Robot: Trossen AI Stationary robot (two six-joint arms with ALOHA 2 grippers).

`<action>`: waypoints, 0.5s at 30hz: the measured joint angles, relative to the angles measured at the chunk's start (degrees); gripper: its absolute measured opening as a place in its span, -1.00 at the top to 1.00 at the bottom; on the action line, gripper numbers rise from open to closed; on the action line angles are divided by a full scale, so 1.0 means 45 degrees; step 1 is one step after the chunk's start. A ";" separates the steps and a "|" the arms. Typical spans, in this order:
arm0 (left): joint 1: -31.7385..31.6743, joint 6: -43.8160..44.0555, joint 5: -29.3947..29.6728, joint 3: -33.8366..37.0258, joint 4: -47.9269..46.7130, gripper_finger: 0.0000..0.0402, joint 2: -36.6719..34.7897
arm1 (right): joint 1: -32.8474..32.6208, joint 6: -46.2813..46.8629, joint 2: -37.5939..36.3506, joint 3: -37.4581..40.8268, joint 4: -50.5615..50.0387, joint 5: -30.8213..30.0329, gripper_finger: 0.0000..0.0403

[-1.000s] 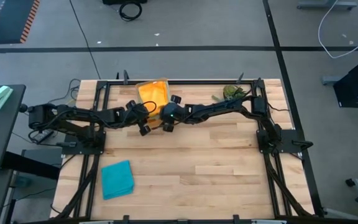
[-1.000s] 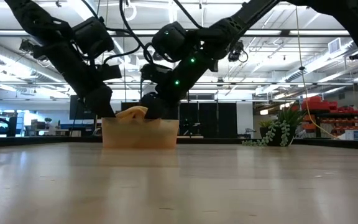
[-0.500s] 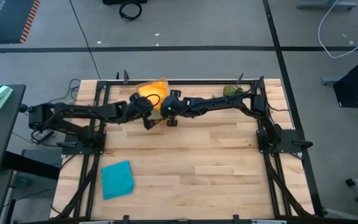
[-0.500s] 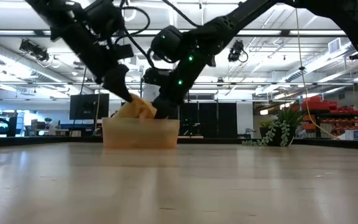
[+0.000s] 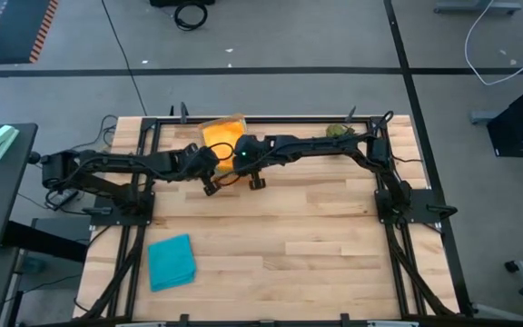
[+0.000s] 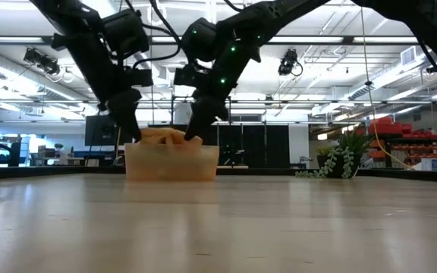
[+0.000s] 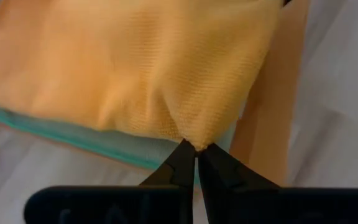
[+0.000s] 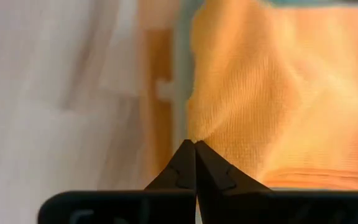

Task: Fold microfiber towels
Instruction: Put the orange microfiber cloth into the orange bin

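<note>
We see both hands, left hand (image 5: 210, 185) and right hand (image 5: 254, 180), beside the orange towel (image 5: 222, 134); a teal towel (image 5: 171, 262) lies well apart.

The tray (image 5: 236, 121) stands at the far edge of the table (image 5: 289, 236), a little left of the middle. A towel (image 5: 222, 136) lies on top of the pile inside it. The left gripper (image 7: 196, 151) holds one near corner of this towel between its fingertips, and the right gripper (image 8: 194, 145) holds the other near corner in the same way. Each corner ends just at the tips; the rest of the cloth spreads beyond them. Another towel (image 7: 86, 138) lies under it (only its edge shows). A plant (image 5: 338, 133) stands to the right of the tray, at the same far edge. A folded towel (image 5: 171, 262) lies well apart, at the near left of the table.
</note>
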State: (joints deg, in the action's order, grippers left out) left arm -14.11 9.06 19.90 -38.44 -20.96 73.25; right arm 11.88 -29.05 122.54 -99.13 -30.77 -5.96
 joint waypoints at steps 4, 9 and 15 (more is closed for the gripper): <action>0.0000 0.0282 -0.0494 0.0054 0.0119 0.84 0.0000 | 0.0097 -0.0165 -0.0002 0.0000 -0.0595 0.0692 0.99; -0.0069 0.0965 -0.0836 -0.0116 -0.0160 0.62 -0.0029 | 0.0140 -0.0011 -0.0097 -0.0131 -0.0608 0.0781 0.88; -0.0647 0.1516 -0.1538 -0.1338 -0.2146 0.26 -0.0034 | 0.0837 0.1171 -0.0800 -0.0559 -0.0519 0.2257 0.69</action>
State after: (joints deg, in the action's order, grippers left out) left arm -17.02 15.88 12.98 -44.46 -30.61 73.10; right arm 15.65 -23.78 118.94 -101.65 -33.11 4.20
